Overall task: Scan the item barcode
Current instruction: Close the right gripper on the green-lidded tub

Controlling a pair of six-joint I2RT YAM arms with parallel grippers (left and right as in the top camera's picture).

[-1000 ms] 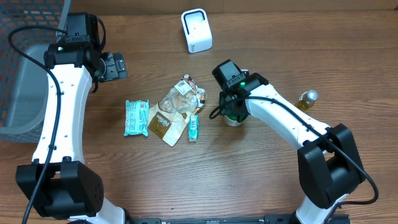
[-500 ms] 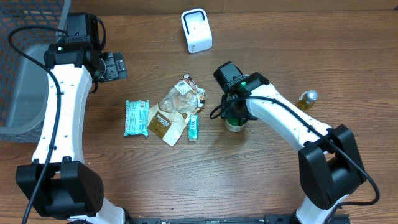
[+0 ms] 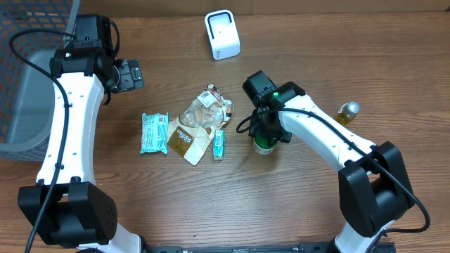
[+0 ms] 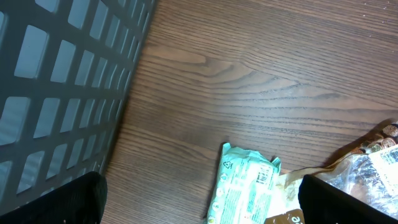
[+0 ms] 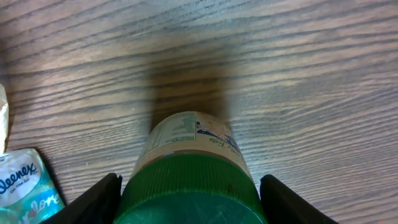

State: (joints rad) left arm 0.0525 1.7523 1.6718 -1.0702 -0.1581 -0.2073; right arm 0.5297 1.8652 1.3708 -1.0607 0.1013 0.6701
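The item is a small jar [image 5: 190, 144] with a green ribbed lid and a printed paper label. It stands upright right of the pile in the overhead view, where only its lower rim [image 3: 264, 147] and part of its lid show under the arm. My right gripper [image 5: 189, 202] comes down over the lid, a finger against each side, shut on it. The white scanner [image 3: 222, 34] stands at the table's back, well apart from the jar. My left gripper [image 3: 131, 74] hovers open at the back left with nothing in it. In its own view the left gripper [image 4: 202, 202] is above a teal packet.
A teal packet [image 3: 153, 133], a crumpled clear and brown bag [image 3: 198, 124] and a small tissue pack [image 3: 219, 145] lie mid-table, left of the jar. A small silver-capped golden bottle [image 3: 346, 112] stands at the right. A grey mesh basket [image 3: 24, 84] fills the left edge.
My right gripper has shifted slightly toward the front of the table with the jar in it. The left arm has not moved.
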